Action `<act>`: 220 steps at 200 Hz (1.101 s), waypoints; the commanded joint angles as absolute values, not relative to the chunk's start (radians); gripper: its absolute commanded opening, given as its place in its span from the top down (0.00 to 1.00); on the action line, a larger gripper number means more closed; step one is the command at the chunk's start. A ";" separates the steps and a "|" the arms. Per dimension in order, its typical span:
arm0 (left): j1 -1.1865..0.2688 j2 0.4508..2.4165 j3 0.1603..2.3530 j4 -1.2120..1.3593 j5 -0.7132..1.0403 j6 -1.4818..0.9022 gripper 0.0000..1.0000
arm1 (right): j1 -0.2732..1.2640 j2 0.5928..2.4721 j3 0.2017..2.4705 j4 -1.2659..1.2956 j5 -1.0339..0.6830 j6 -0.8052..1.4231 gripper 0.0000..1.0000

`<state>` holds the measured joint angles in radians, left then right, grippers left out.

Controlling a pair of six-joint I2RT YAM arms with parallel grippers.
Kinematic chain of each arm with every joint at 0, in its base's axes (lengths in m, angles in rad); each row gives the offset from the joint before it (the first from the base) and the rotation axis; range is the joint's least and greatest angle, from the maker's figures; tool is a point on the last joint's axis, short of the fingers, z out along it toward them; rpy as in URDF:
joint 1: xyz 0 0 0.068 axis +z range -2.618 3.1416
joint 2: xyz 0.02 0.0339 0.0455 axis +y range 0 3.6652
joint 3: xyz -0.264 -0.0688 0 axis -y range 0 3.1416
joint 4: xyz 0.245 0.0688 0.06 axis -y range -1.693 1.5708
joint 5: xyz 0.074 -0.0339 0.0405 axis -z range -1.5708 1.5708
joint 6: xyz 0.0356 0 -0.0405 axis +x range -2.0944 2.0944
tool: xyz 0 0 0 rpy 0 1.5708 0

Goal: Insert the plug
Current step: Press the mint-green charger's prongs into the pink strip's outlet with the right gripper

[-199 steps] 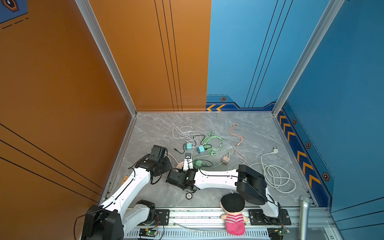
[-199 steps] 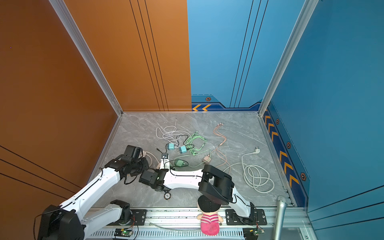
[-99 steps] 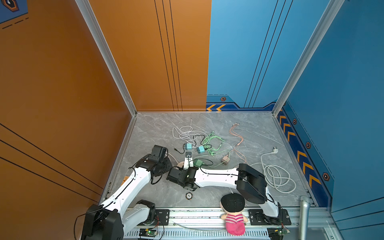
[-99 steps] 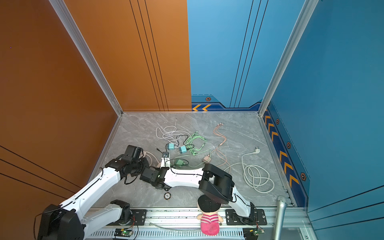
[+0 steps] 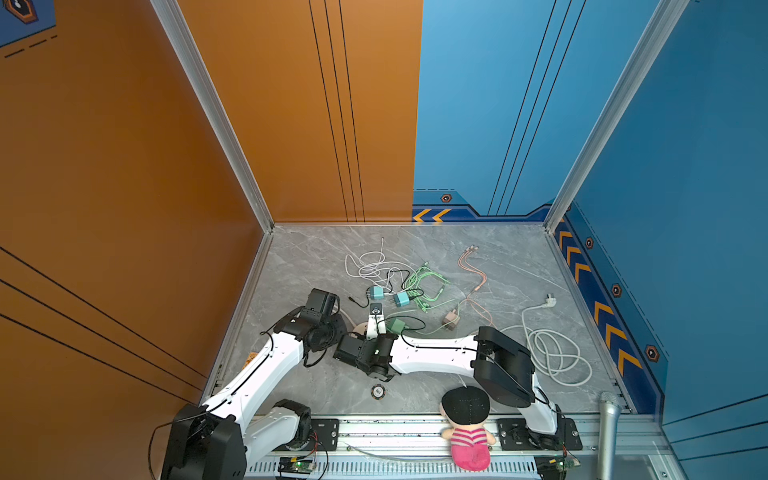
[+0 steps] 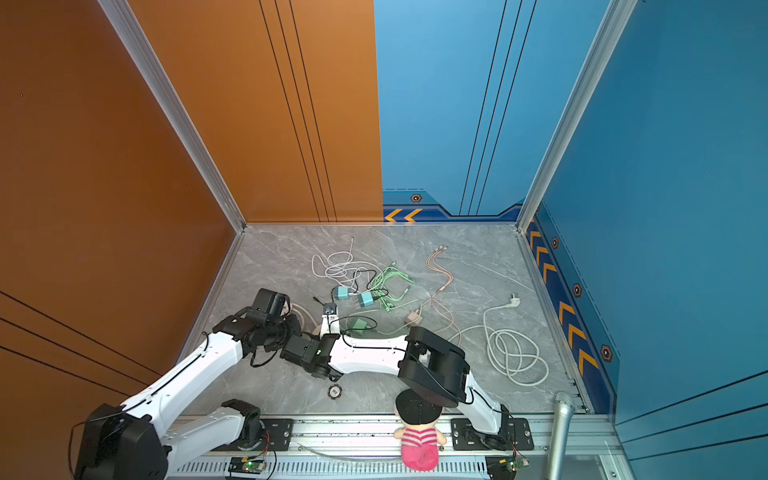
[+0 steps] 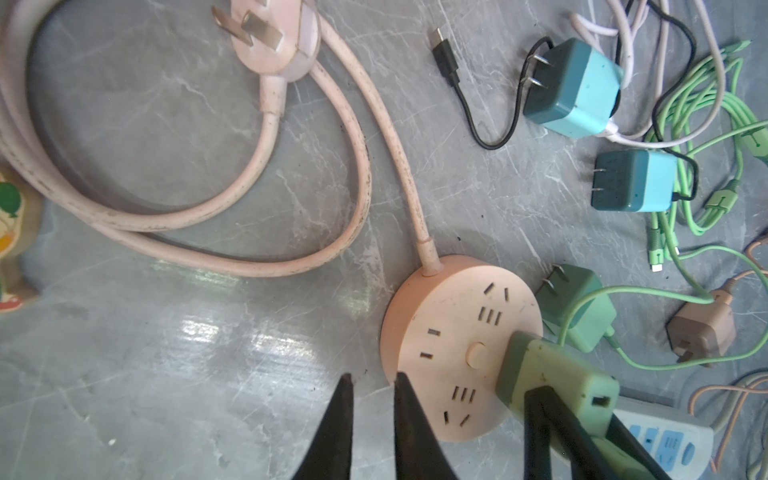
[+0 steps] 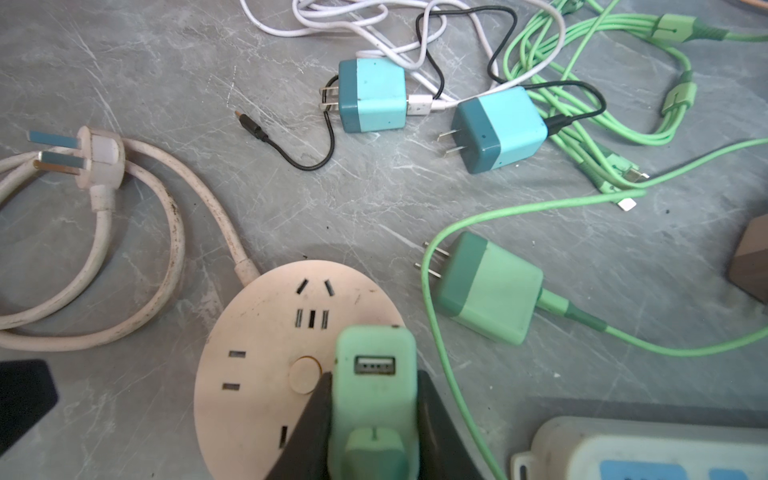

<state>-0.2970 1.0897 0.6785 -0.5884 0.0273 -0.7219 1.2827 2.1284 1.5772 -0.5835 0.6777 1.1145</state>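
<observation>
Top views, both: cannot make out either pair of jaws, hidden under the wrists of left arm [image 5: 266, 365] and right arm [image 5: 432, 353], close together over the grey table [image 5: 498, 257].

Left wrist view: left gripper [image 7: 374, 382] drawn nearly together, gripping nothing, one tip over the rim of the round pink socket hub [image 7: 449, 340].

Right wrist view: right gripper [image 8: 374, 386] clamped on both sides of the pale green plug [image 8: 374, 399], far end down on the hub face beside the centre button [image 8: 305, 376]. Cannot tell how far in. Ahead of these jaws, a second green charger [image 8: 486, 286] lying flat; farther ahead, a blue charger [image 8: 498, 129].
</observation>
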 commanded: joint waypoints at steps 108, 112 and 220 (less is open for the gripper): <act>-0.298 1.075 0.724 -0.607 -0.002 -0.712 0.70 | 1.262 2.198 1.624 -0.680 0.505 0.966 0.65; -0.299 1.073 0.724 -0.608 0.000 -0.714 0.69 | 1.261 2.197 1.623 -0.680 0.505 0.966 0.65; -0.294 1.071 0.739 -0.607 -0.005 -0.714 0.66 | 1.260 2.081 1.632 -0.680 0.542 0.886 0.56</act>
<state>-0.3000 1.0809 0.7109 -0.5888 0.0162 -0.7227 1.2564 2.1513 1.6302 -0.6373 0.5514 0.9264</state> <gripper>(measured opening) 0.339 0.434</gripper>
